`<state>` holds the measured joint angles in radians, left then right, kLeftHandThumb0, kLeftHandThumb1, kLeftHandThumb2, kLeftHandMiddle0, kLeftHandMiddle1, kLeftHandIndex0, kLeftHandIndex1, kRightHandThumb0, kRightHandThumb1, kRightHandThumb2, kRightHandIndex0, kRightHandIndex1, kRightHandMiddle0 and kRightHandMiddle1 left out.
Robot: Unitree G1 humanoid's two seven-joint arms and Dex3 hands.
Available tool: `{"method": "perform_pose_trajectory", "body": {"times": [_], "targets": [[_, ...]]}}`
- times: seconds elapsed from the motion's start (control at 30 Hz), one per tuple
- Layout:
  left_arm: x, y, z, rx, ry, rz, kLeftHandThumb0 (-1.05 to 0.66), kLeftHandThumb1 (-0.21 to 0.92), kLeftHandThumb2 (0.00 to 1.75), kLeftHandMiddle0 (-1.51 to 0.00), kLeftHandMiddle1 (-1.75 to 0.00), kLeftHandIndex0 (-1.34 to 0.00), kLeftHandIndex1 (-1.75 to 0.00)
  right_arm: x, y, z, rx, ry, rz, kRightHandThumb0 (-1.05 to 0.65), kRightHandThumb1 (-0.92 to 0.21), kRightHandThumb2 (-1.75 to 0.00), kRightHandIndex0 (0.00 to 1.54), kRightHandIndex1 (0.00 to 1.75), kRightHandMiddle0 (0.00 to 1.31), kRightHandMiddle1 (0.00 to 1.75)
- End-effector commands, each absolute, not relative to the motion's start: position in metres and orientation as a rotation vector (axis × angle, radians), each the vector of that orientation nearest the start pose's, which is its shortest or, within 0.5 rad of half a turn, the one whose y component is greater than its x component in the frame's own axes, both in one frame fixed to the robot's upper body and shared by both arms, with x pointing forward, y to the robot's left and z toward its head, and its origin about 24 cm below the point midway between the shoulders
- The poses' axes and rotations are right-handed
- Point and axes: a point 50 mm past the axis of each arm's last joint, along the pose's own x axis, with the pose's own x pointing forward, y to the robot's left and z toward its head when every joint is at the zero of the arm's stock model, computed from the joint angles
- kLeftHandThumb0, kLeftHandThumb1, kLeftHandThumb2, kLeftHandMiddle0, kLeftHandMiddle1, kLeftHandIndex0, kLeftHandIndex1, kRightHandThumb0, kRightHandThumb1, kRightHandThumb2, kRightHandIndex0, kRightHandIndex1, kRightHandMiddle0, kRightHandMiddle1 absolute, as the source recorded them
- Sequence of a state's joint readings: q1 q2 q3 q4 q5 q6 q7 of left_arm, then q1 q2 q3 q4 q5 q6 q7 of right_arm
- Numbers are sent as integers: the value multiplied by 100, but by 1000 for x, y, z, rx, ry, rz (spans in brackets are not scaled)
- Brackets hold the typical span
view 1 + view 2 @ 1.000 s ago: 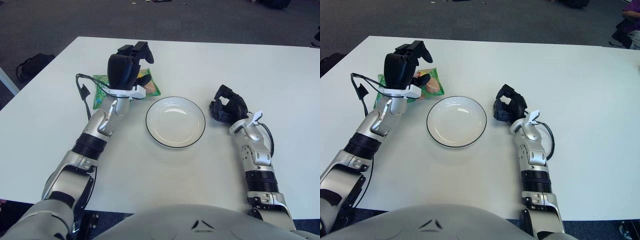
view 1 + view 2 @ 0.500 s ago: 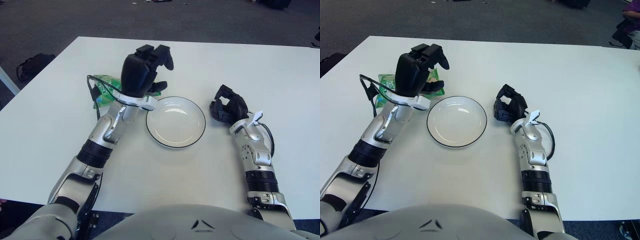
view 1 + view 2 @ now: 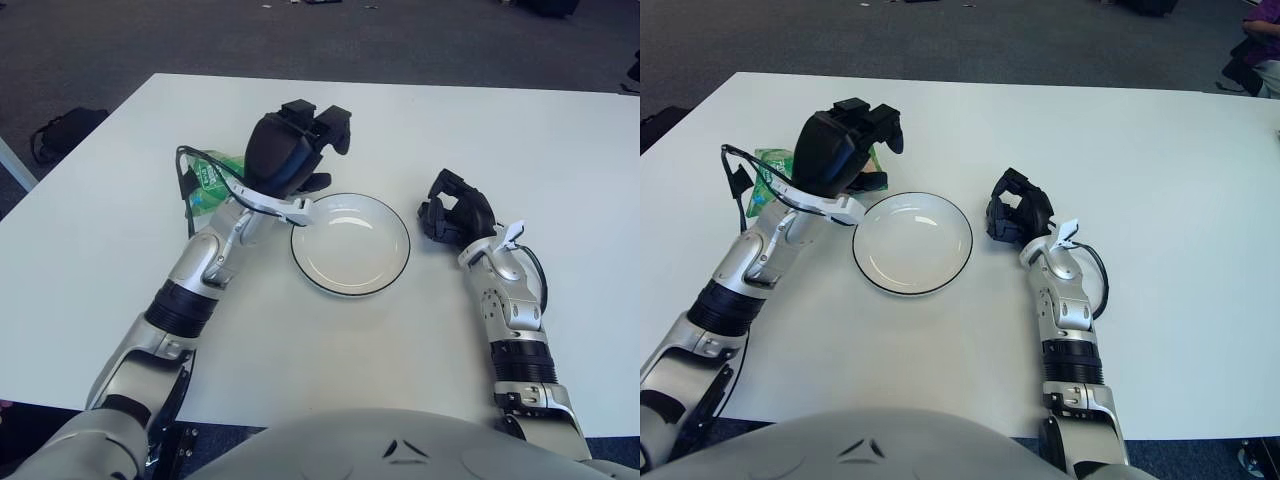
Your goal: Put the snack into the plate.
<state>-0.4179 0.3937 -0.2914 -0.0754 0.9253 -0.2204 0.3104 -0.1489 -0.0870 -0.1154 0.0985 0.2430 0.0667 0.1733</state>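
We are noting a glossy white plate with a thin dark rim, looking like glazed ceramic, lying just right of the left hand's fingers. The left hand is showing matt black plastic casing; its forearm is presenting brushed silver metal with black ribbed collars. Behind those fingers, the snack is showing as a shiny green film packet, crinkled. The right hand is showing the same matt black plastic. The table is reading as smooth, matt white laminate. A black rubbery cable is looping beside the left wrist.
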Motion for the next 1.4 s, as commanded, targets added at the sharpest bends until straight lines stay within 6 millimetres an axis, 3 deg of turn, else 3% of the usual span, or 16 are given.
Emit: {"method": "perform_pose_trajectory", "body": {"times": [0.0, 0.4, 0.47, 0.53, 0.67, 0.73, 0.8, 0.83, 1.0, 1.13, 1.37], "targets": [[288, 113, 170, 1271, -895, 12, 0, -6, 175, -89, -174, -67, -175, 268, -178, 25, 191, 119, 72, -49, -30, -134, 125, 175, 63, 175], [290, 129, 163, 1344, -752, 101, 0, -7, 175, -90, -172, -67, -175, 266, -180, 25, 182, 122, 73, -49, -30, -133, 124, 175, 62, 175], [292, 134, 164, 1357, -728, 125, 0, -9, 174, -92, -173, -72, -167, 266, -180, 25, 181, 125, 72, -49, -30, -133, 124, 175, 62, 175], [295, 142, 164, 1377, -692, 156, -1, -2, 164, -87, -174, -74, -154, 266, -180, 25, 181, 128, 70, -49, -31, -133, 124, 175, 62, 175], [299, 154, 162, 1407, -620, 200, -1, 15, 142, -74, -174, -66, -146, 266, -180, 26, 182, 131, 70, -49, -31, -133, 124, 175, 62, 175], [299, 155, 161, 1410, -581, 217, -1, 25, 130, -67, -175, -60, -145, 266, -181, 26, 184, 132, 71, -48, -31, -133, 124, 175, 62, 175], [300, 155, 161, 1415, -540, 231, -1, 45, 109, -53, -175, -44, -151, 266, -181, 26, 185, 132, 72, -48, -31, -133, 124, 175, 62, 175], [300, 156, 161, 1418, -525, 236, -24, 46, 106, -39, -159, -29, -150, 266, -181, 26, 185, 133, 72, -48, -31, -133, 124, 175, 62, 175], [303, 162, 161, 1448, -479, 246, -63, 50, 99, -15, -127, -6, -142, 267, -181, 26, 186, 134, 74, -48, -31, -132, 124, 175, 61, 175], [308, 169, 159, 1482, -421, 237, -81, 66, 80, -4, -97, -1, -123, 267, -180, 25, 185, 135, 81, -48, -32, -132, 124, 175, 61, 175], [327, 177, 140, 1510, -253, 199, -98, 87, 52, 0, -47, 0, -91, 267, -180, 24, 190, 131, 84, -48, -32, -132, 125, 175, 61, 175]]}}
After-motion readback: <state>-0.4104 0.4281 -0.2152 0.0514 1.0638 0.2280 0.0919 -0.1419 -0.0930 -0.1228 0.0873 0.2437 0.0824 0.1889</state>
